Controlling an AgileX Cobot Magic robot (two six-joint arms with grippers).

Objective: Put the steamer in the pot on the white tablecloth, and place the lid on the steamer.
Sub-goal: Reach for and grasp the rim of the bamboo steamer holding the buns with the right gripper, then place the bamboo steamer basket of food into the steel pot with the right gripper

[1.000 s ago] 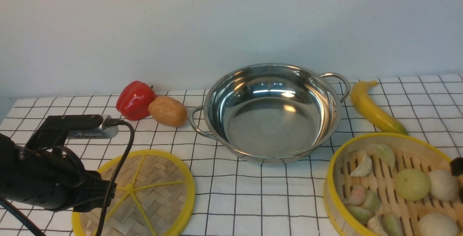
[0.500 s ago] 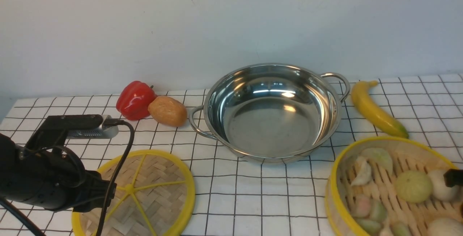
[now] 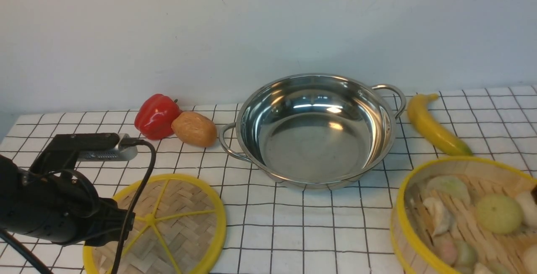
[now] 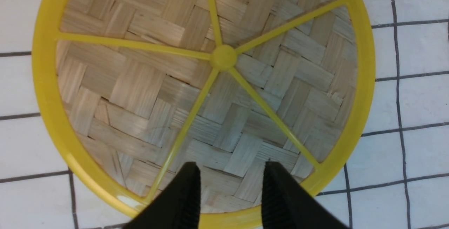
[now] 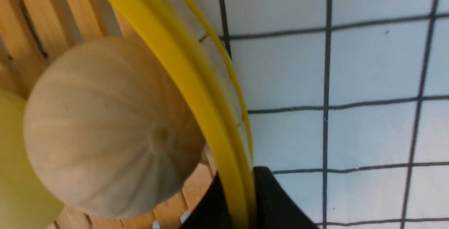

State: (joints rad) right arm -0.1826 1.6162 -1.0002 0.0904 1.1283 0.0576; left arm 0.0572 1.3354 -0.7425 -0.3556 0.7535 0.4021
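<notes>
Your right claw (image 5: 242, 194) pinches the steamer (image 3: 397, 219) by its yellow rim, one finger inside the wall and one outside, at the near right of the white tablecloth (image 3: 293, 232). The basket runs past the frame's edge. The pot (image 3: 314, 148) sits to its far left, with bare cloth between them. A banana (image 3: 432, 127) lies just beyond the steamer. Your left claw (image 4: 231, 173), narrowly parted and holding nothing, hangs over the lid (image 4: 224, 57), near left.
</notes>
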